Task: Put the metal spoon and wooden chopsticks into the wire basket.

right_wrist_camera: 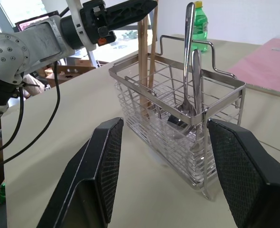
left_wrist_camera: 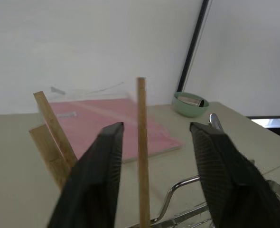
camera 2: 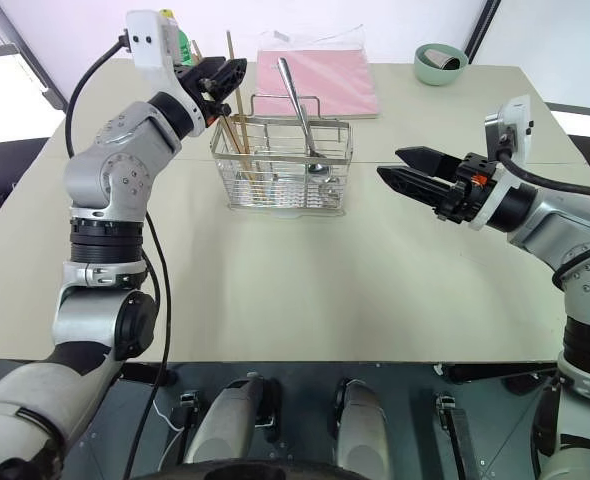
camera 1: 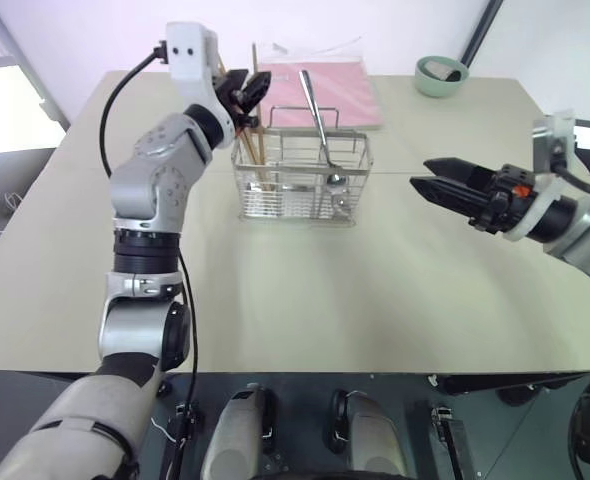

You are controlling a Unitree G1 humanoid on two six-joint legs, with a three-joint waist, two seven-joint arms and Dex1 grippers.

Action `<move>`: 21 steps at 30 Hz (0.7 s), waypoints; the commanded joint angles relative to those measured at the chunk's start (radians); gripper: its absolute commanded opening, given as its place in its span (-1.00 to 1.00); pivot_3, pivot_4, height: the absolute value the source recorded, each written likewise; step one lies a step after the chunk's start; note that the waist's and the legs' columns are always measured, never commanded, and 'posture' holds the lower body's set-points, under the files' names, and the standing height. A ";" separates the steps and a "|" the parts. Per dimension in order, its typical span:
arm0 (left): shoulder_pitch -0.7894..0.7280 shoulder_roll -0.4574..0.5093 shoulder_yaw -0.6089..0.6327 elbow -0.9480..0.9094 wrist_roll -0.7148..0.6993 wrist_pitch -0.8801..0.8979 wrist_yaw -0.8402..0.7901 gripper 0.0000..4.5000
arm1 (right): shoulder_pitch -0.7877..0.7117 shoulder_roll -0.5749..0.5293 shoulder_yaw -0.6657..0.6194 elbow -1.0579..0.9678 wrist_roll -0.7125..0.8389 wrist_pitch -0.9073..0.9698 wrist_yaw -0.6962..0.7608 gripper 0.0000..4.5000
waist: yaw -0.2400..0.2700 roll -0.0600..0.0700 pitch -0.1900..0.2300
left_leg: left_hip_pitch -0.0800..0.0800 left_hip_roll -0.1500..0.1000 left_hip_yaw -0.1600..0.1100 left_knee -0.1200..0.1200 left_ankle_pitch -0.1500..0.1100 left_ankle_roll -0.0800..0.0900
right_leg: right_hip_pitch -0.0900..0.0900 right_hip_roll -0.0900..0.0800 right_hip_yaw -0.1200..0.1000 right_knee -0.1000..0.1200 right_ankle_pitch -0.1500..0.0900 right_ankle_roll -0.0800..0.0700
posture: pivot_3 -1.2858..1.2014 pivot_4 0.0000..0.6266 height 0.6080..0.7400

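Wire basket [camera 1: 300, 178] near the tabletop's far edge, chopsticks [camera 2: 237, 125] and spoon [camera 1: 318, 120] standing inside — left gripper [camera 1: 247, 92] spread around one stick, right gripper [camera 2: 407, 170] spread, empty.

Wire basket [camera 2: 281, 168] set on table [camera 2: 305, 270], toward far middle. Wooden chopsticks [camera 2: 237, 130] stood upright in basket's left compartment; metal spoon [camera 2: 299, 110] stood in right compartment, handle up. Flat pad [camera 2: 320, 82] laid behind basket; bowl [camera 2: 441, 63] placed at far right. Left gripper [camera 2: 218, 85] held at chopstick tops; right gripper [camera 2: 400, 170] held right of basket, apart.
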 commanded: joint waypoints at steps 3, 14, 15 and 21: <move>-0.081 0.044 0.059 -0.079 -0.074 0.061 -0.034 0.78 | -0.028 -0.015 -0.012 0.008 -0.016 -0.029 0.024 0.28 | -0.001 0.000 0.000 | 0.000 0.000 0.000 0.000 0.000 0.000 | 0.000 0.000 0.000 0.000 0.000 0.000 | 0.03 -0.52 0.27; 0.165 0.704 0.010 -0.268 -0.148 0.203 -0.675 0.78 | -0.072 -0.083 0.037 0.147 -0.139 -0.120 0.184 0.28 | -0.031 0.005 -0.002 | 0.003 0.000 0.003 -0.004 0.000 -0.001 | -0.001 0.000 0.002 0.001 -0.001 0.000 | 0.03 -0.52 0.27; 0.196 0.728 0.017 -0.274 -0.154 0.210 -0.686 0.78 | -0.075 -0.083 0.042 0.155 -0.146 -0.124 0.195 0.28 | -0.030 0.005 -0.002 | 0.003 0.000 0.003 -0.004 0.000 -0.001 | -0.001 0.000 0.002 0.001 -0.001 -0.001 | 0.03 -0.52 0.27; 0.411 0.796 0.072 -0.353 -0.158 0.205 -0.716 0.78 | -0.084 -0.070 0.084 0.193 -0.194 -0.160 0.257 0.28 | -0.023 0.003 -0.001 | 0.000 0.001 0.000 -0.002 -0.001 -0.005 | -0.002 0.000 0.000 -0.003 -0.003 -0.004 | 0.03 -0.52 0.27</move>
